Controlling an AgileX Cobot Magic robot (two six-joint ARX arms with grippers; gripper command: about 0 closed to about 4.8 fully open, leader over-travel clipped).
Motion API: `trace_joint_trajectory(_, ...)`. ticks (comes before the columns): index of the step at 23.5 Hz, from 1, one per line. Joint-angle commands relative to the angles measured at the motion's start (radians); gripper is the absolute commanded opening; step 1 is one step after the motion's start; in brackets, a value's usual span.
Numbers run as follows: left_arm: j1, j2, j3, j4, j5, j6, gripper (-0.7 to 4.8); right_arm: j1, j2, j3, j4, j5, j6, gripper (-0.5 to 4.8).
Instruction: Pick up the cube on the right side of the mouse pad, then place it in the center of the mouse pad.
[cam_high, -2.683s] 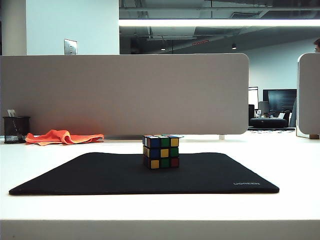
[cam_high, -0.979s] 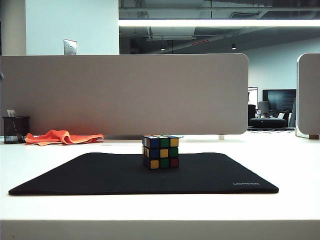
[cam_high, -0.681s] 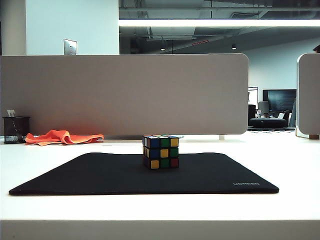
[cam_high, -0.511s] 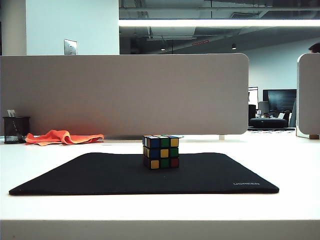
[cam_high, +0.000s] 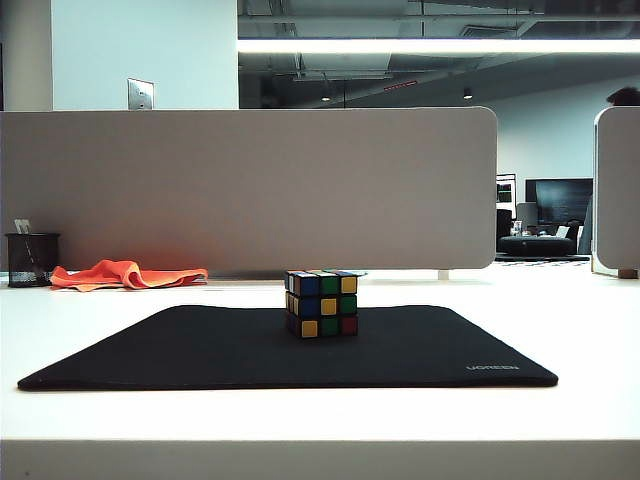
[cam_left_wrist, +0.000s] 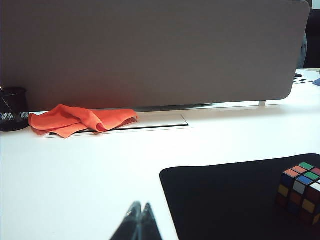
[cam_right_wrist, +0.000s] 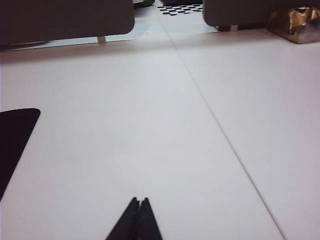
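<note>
- Cube (cam_high: 321, 302) sits mid-pad (cam_high: 180, 350), free of both grippers.
- Left gripper (cam_left_wrist: 140, 214), pinched closed and empty, hovers over bench (cam_left_wrist: 100, 165) beside pad.
- Right gripper (cam_right_wrist: 139, 206), likewise closed, hovers over bare bench.

left end effector (cam_left_wrist: 139, 220): black, tapered tips | right end effector (cam_right_wrist: 138, 215): black, seemingly identical pointed tips

Open-plan office. White desk (cam_high: 560, 300) backed by grey divider panel (cam_high: 250, 190) with rounded corners; second panel (cam_high: 618, 190) at right. Mesh pen cup (cam_high: 32, 259) at desk edge. Behind: exposed dark ceiling, strip light (cam_high: 440, 46), dark monitor (cam_high: 560, 200), wall switch plate (cam_high: 140, 94).
</note>
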Motion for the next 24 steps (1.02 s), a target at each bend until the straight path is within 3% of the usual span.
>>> trace_joint_trajectory(1, 0.013, 0.000, 0.004, 0.011, 0.005, 0.001, -0.05, -0.001, -0.002, -0.006, 0.016, 0.001, -0.003, 0.00)
trace_joint_trajectory(5, 0.084, 0.000, 0.004, 0.011, 0.004, 0.001, -0.05, -0.002, -0.002, -0.006, 0.016, 0.000, -0.003, 0.00)
trace_joint_trajectory(24, 0.084, 0.000, 0.004, 0.011, 0.005, 0.001, -0.05, 0.001, -0.002, -0.006, 0.016, 0.000, -0.003, 0.00)
